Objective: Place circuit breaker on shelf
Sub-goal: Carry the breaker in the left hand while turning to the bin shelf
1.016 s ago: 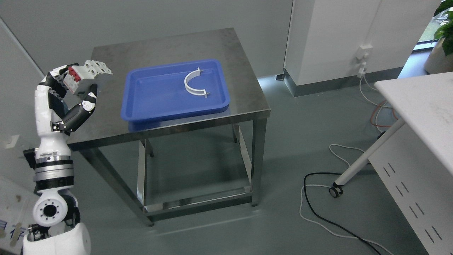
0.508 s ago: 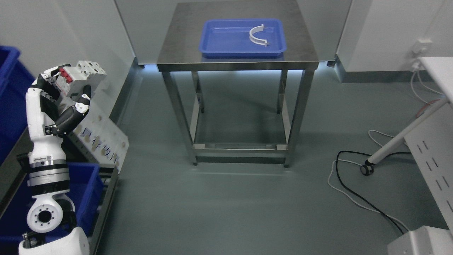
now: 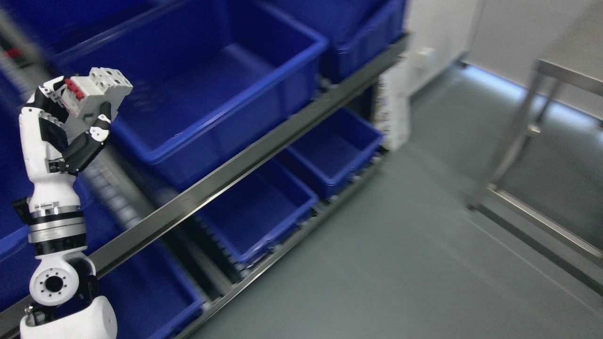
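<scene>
Nearest the camera, the robot's left arm (image 3: 54,221) rises from the lower left corner, white shells and black joints stacked up to a raised left hand (image 3: 61,120). Its fingers (image 3: 96,129) are curled around a circuit breaker (image 3: 96,92), a pale grey block with red switches on its left face, held up in the air and tilted, clear of any surface. Just behind the hand stands a shelf (image 3: 245,162) whose dark metal rail runs diagonally from lower left to upper right. On the upper level, directly behind the breaker, sits a large blue bin (image 3: 212,94), open at the top; a further blue bin (image 3: 362,33) stands beside it toward the upper right. Below the rail, two smaller blue bins, one (image 3: 259,216) nearer and one (image 3: 334,150) farther, rest on a lower level. Beyond, grey floor (image 3: 400,245) stretches to the right, where the legs and frame of a steel table (image 3: 532,141) show against a pale wall (image 3: 499,23). Much of the background is blurred.
</scene>
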{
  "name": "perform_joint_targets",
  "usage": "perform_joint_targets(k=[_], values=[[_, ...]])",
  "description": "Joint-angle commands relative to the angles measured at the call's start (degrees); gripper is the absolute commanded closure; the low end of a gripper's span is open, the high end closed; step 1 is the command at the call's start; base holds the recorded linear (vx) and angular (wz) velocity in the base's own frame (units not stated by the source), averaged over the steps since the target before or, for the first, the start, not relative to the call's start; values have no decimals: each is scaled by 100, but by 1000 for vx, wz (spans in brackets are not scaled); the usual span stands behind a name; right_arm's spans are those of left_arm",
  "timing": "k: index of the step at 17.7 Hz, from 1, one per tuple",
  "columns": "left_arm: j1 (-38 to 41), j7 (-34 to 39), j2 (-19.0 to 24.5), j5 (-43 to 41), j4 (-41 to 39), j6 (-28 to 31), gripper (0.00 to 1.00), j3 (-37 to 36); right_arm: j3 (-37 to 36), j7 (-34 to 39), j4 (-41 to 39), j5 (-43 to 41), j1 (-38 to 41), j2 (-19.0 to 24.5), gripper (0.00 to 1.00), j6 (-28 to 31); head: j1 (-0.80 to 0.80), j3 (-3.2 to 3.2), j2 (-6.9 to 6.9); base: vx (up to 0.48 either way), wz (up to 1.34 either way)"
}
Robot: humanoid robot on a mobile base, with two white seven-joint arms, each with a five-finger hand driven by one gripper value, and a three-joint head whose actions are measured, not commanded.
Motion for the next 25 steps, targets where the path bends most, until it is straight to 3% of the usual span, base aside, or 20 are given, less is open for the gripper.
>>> perform_joint_targets(k=[1,3,5,7,10,13,15,19,25], values=[[-744,0,77,23,-89,160,95,-261,114,-10,0,0,3,-100,0,66,0,0,0,-270,2121],[-886,0,77,6,-89,634,95,-384,114,-10,0,0,3,-100,0,66,0,0,0,-120,1946],[-921,-96,77,-47,-37,1492,95,-559,114,-10,0,0,3,-100,0,66,0,0,0,31,1278],[-1157,-516,99,-266,348,2059,95,-770,114,-10,0,0,3,-100,0,66,0,0,0,103,863],[-1842,-817,556,-767,1612,2069,94,-1385,114,-10,0,0,3,-100,0,57,0,0,-2,131,583],[-2518,-826,715,-995,2693,2043,93,-1973,114,-10,0,0,3,-100,0,66,0,0,-2,126,242],[-2932,-826,707,-1180,3484,2008,92,-2326,114,-1,0,0,3,-100,0,66,0,0,-3,92,48],[-3548,-782,707,-1706,5443,1385,91,-2564,114,-10,0,0,3,-100,0,66,0,0,-3,80,-35],[-3971,-765,418,-1919,6887,1234,89,-3056,114,-10,0,0,3,-100,0,66,0,0,-3,30,0]])
